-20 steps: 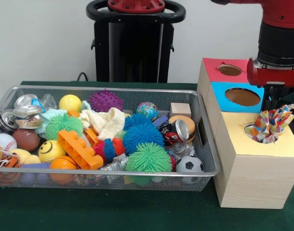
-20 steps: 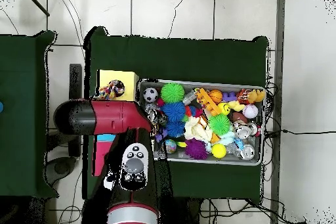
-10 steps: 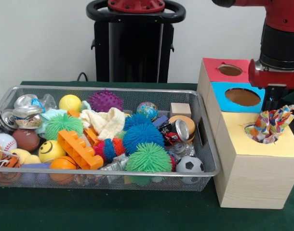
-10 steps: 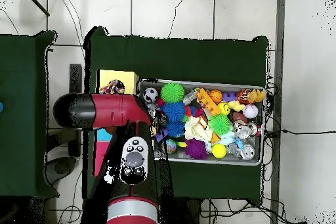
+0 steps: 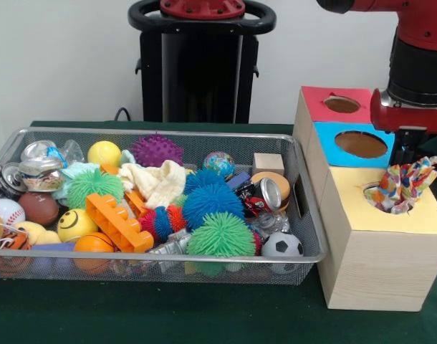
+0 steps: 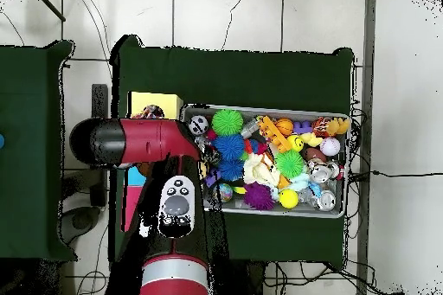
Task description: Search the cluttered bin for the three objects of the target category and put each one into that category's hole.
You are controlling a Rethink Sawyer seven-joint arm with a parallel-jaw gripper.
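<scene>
At the near edge of the wire mesh bin, a black-and-white soccer ball is seen at about five o'clock in the clutter, with a green spiky ball beside it and an orange toy brick toward nine o'clock. Farther back, a cream cloth and a purple spiky ball are found near twelve o'clock. At three o'clock from the bin, a wooden box is placed; a colourful patterned cloth is lodged in the hole of its yellow section, half protruding. Just behind the cloth, the gripper is held; whether its jaws are spread or closed cannot be told.
</scene>
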